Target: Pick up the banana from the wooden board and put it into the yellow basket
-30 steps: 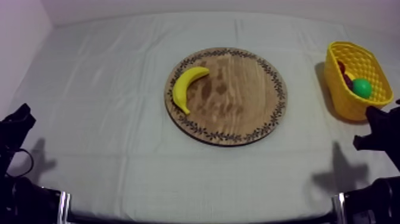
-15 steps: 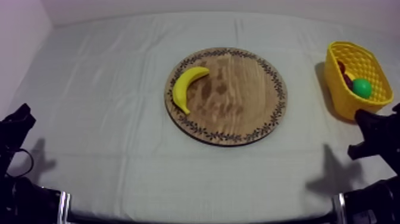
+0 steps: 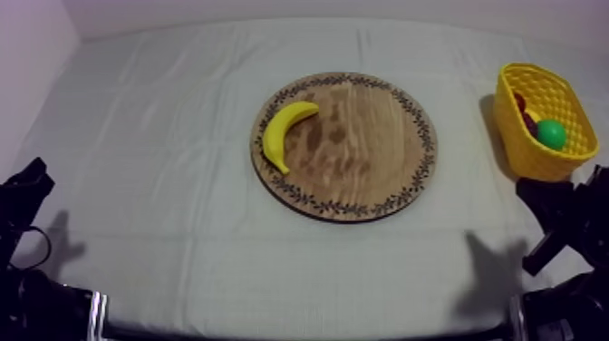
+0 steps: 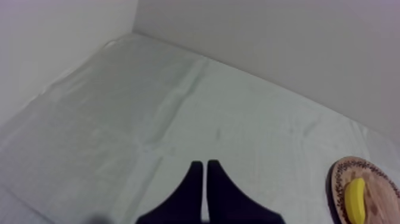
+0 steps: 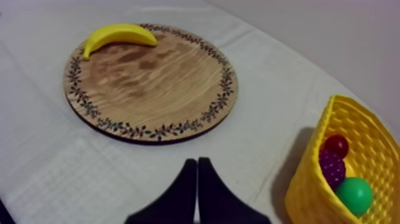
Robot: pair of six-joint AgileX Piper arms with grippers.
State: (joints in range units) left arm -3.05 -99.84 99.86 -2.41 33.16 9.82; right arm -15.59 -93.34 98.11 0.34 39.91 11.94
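One banana, diagonal on board

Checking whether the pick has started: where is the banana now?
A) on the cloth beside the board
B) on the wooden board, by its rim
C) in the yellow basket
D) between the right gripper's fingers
B: the banana lies on the wooden board close to its patterned rim, far from the yellow basket, and the right gripper is shut on nothing.

The top view slants down on the table; both low wrist views share its board.
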